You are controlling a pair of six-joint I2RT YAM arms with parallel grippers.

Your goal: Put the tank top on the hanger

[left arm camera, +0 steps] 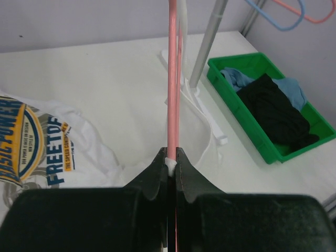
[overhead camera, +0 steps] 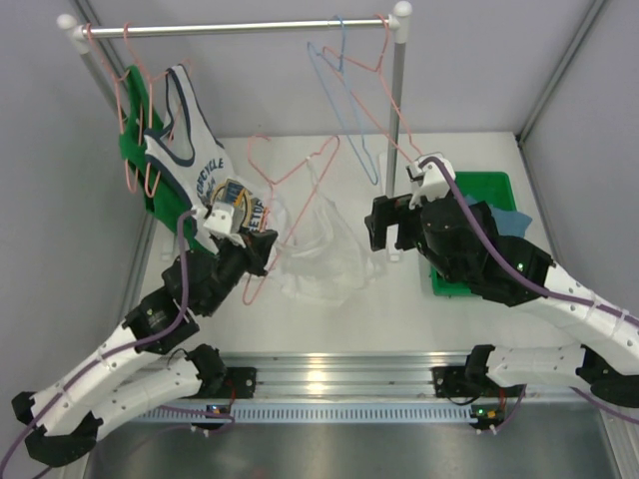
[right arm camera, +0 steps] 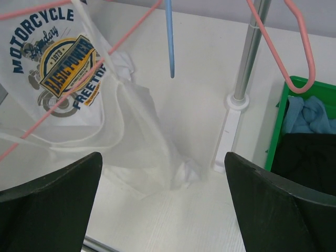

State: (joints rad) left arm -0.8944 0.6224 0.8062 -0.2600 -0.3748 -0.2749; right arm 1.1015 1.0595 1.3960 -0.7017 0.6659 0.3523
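Left fingers (left arm camera: 155, 177) tight on hanger (left arm camera: 172, 84)

Just left of the post (overhead camera: 397, 150), tank top (overhead camera: 324, 249) against hanger (left arm camera: 172, 79); bin (overhead camera: 489, 182) right, other top (overhead camera: 190, 150) far left.

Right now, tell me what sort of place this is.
Probably a robot test cell for clothes handling: grey panel walls, a small rail with wire hangers on a table, and a green bin of clothes.
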